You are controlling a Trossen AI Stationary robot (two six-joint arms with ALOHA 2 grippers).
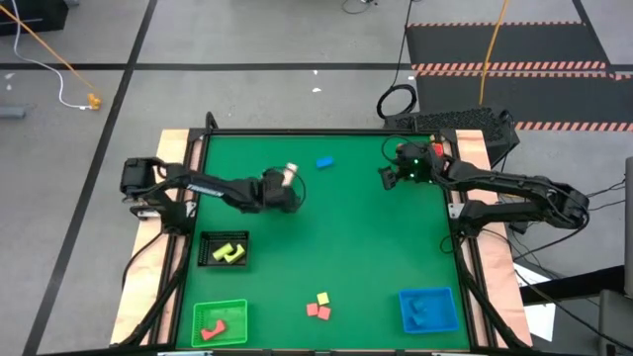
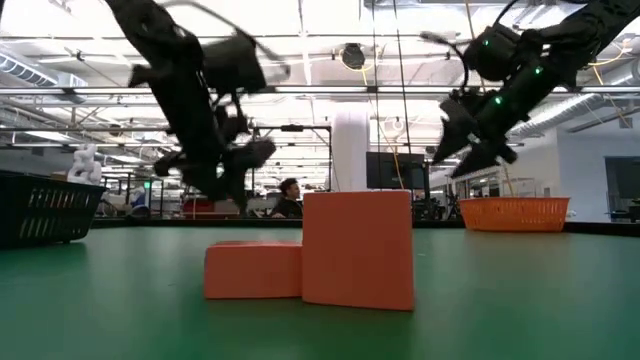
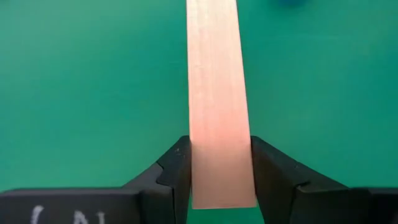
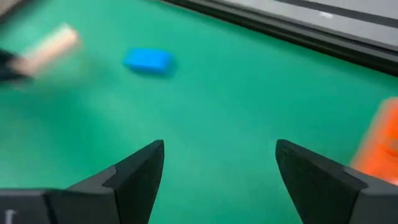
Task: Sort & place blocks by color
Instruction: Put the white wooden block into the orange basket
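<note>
My left gripper is over the table's middle left, shut on a pale tan wooden bar. The same bar sticks out past the fingers toward the far edge. A blue block lies flat on the green table beyond it, and shows in the right wrist view as the blue block. My right gripper stands open above the far right of the table, with nothing between its fingers. One yellow block and two red blocks lie near the front edge. My left gripper pinches the bar's two long sides between its two fingers, near the bar's nearer end. The fingers slant down from the table's left and lie along the bar, which sticks out past their tips. The bar is lifted clear of the table.
A black bin with yellow blocks stands at the left. A green tray with red blocks is at the front left. A blue tray with blue blocks is at the front right. An orange basket stands on the table's far right corner.
</note>
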